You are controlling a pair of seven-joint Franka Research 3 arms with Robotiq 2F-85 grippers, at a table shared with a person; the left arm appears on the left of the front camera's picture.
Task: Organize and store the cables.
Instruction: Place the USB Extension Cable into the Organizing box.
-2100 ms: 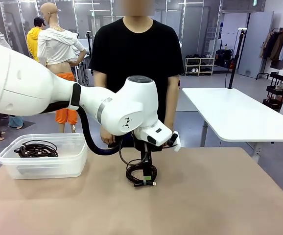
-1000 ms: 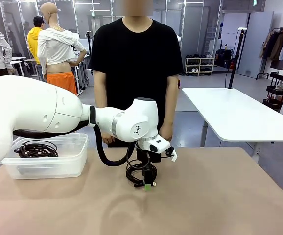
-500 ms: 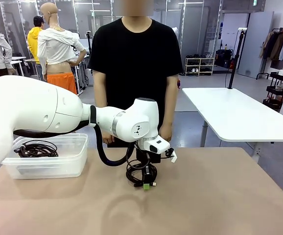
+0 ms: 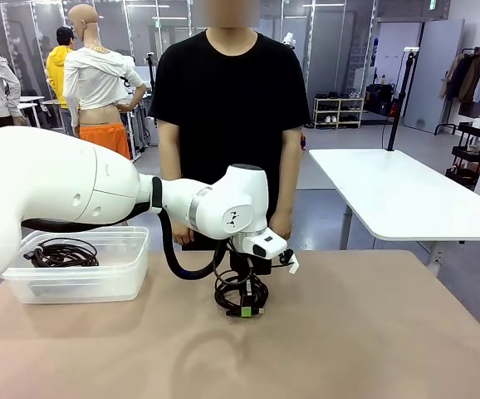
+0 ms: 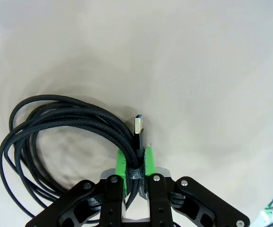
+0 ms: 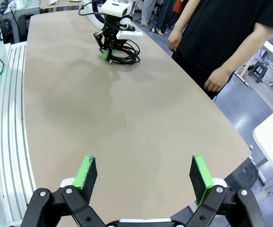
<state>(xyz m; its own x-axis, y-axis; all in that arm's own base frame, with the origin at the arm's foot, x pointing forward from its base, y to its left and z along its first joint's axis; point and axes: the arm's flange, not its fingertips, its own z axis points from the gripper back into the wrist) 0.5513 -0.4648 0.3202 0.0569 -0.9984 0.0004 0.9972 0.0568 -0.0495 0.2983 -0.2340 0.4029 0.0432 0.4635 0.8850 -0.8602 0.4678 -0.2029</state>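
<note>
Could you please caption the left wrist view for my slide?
Left gripper shut on a coiled black cable on the table.

Black coiled cable (image 5: 56, 137) on table; second coil (image 4: 60, 252) in bin.

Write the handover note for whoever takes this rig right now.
Left gripper: jaws shut on the coiled cable at mid-table, near its plug end; coil at table level.
Right gripper: jaws open, holding nothing, above bare table.
Done: one cable coil lies in the clear bin at the robot's left.
Left: carry the gripped coil to the bin and release.
Person's hands hang at the far edge.
</note>
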